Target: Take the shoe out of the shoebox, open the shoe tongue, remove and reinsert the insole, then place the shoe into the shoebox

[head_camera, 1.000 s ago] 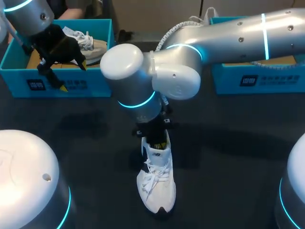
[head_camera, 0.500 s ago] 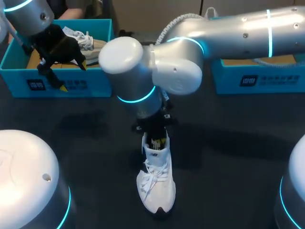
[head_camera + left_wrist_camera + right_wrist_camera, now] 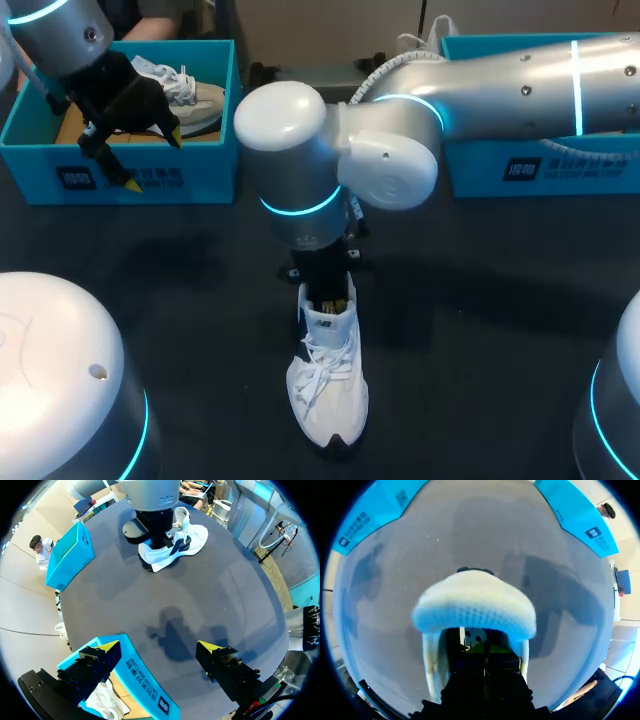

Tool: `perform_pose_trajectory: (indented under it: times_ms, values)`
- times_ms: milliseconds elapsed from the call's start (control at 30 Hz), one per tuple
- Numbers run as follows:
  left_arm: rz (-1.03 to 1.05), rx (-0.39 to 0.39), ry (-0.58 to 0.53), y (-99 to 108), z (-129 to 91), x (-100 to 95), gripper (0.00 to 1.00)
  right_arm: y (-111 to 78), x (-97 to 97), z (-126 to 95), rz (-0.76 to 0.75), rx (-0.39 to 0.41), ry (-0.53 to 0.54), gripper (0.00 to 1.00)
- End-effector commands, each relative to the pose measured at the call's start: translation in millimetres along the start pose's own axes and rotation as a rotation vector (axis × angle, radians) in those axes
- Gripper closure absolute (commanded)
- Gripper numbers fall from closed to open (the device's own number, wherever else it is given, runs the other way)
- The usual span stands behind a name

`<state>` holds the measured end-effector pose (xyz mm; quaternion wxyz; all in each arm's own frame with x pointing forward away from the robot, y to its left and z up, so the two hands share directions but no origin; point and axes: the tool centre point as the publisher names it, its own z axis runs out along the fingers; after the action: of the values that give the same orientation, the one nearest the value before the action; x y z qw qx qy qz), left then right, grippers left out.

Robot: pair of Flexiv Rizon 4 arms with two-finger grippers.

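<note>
A white laced shoe [image 3: 328,385] lies on the dark table, toe toward the near edge. My right gripper [image 3: 326,297] comes down from above with its tips inside the shoe's opening at the heel. In the right wrist view the padded white collar [image 3: 475,607] arches over the right gripper [image 3: 485,650], whose fingers lie together inside; whether they pinch the insole is hidden. My left gripper [image 3: 152,160] hangs open and empty over the front wall of the left blue shoebox [image 3: 200,175]. The left wrist view shows the left gripper [image 3: 159,647] wide apart, with the shoe [image 3: 180,540] far ahead.
A second pale shoe [image 3: 195,95] sits in the left shoebox. Another blue shoebox [image 3: 530,165] stands at the back right, under my right arm. White robot bases [image 3: 50,370] fill both near corners. Dark table surface lies bare around the shoe.
My right arm's elbow has swung a little to the right while its gripper stayed in the shoe. The shoe and my left arm have not moved.
</note>
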<state>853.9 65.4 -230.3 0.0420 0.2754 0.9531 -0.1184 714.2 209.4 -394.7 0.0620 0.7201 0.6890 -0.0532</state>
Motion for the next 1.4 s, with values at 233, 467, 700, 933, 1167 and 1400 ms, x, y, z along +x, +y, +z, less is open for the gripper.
perform_pose_trajectory:
  times_ms: [233, 467, 700, 933, 1167, 1400]
  values:
    - [0.001, -0.002, -0.001, -0.1, 0.0, 1.1, 0.0, -2.8, 0.0, -27.4, 0.021, 0.017, 0.028, 1.0]
    - [0.001, -0.002, -0.001, -0.1, 0.0, 1.1, 0.0, -3.3, 3.2, -4.4, 0.036, 0.058, 0.12, 1.0]
    - [0.001, -0.002, -0.001, -0.1, 0.0, 1.1, 0.0, -9.5, 7.5, -15.7, 0.033, 0.064, 0.129, 1.0]
    - [0.001, -0.002, -0.001, -0.1, 0.0, 1.1, 0.0, -16.0, 14.9, -33.1, 0.001, 0.103, 0.129, 0.95]
    - [0.001, -0.002, -0.001, -0.1, 0.0, 1.1, 0.0, -24.3, 14.5, -30.1, -0.008, 0.134, 0.134, 0.09]
    - [0.001, -0.002, -0.001, -0.1, 0.0, 1.1, 0.0, -29.7, 10.7, -30.7, -0.027, 0.134, 0.121, 0.0]
